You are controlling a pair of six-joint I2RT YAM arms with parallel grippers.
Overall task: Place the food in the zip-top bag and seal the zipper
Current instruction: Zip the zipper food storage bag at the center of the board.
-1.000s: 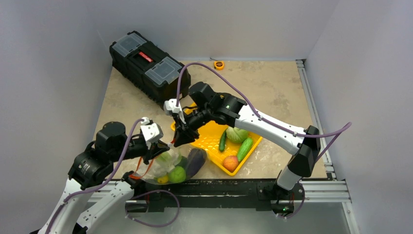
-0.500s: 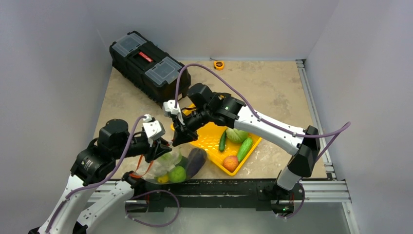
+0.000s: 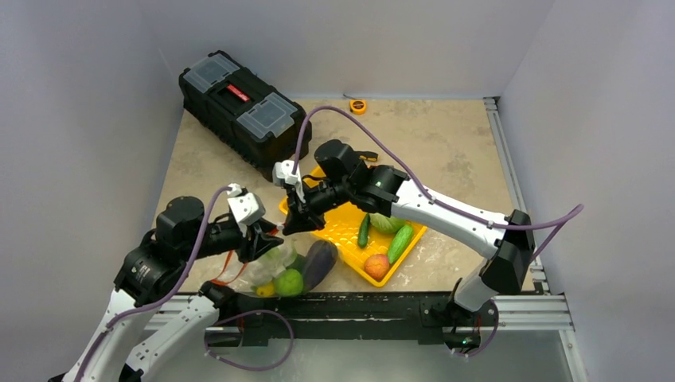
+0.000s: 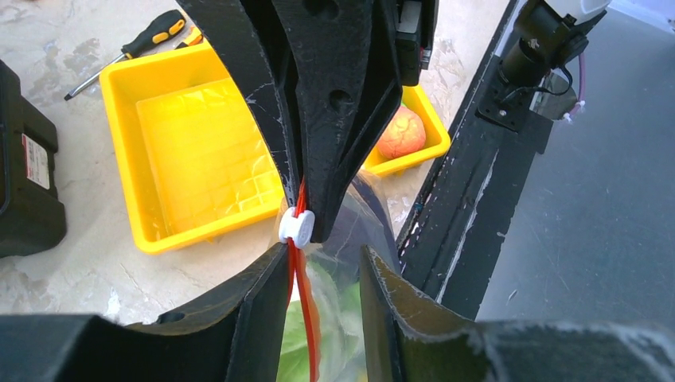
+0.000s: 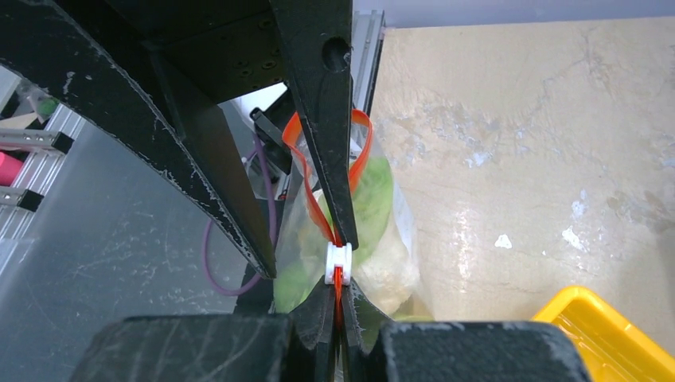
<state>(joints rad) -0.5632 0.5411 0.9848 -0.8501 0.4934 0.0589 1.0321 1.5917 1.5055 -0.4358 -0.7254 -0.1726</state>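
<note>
The clear zip-top bag (image 3: 275, 269) hangs at the table's near edge and holds a white cauliflower (image 3: 275, 256), a green round fruit (image 3: 290, 283), a yellow squash (image 3: 265, 292) and a purple eggplant (image 3: 318, 263). My right gripper (image 5: 340, 282) is shut on the red-orange zipper (image 5: 306, 187) just behind its white slider (image 5: 339, 263). My left gripper (image 4: 322, 263) is open, its fingers straddling the zipper (image 4: 302, 310) below the slider (image 4: 296, 227). The yellow tray (image 3: 342, 231) holds two cucumbers (image 3: 400, 243), a cabbage (image 3: 388, 221) and a peach (image 3: 376, 265).
A black toolbox (image 3: 239, 107) stands at the back left, with a yellow tape measure (image 3: 358, 106) at the back. A yellow-and-black-handled screwdriver (image 4: 127, 52) lies beyond the tray. The metal base rail (image 3: 358, 306) runs along the near edge beside the bag.
Both grippers have shifted slightly at the bag's mouth. The right wrist has moved a little to the right, and the left wrist has edged up towards it. The bag stays held.
</note>
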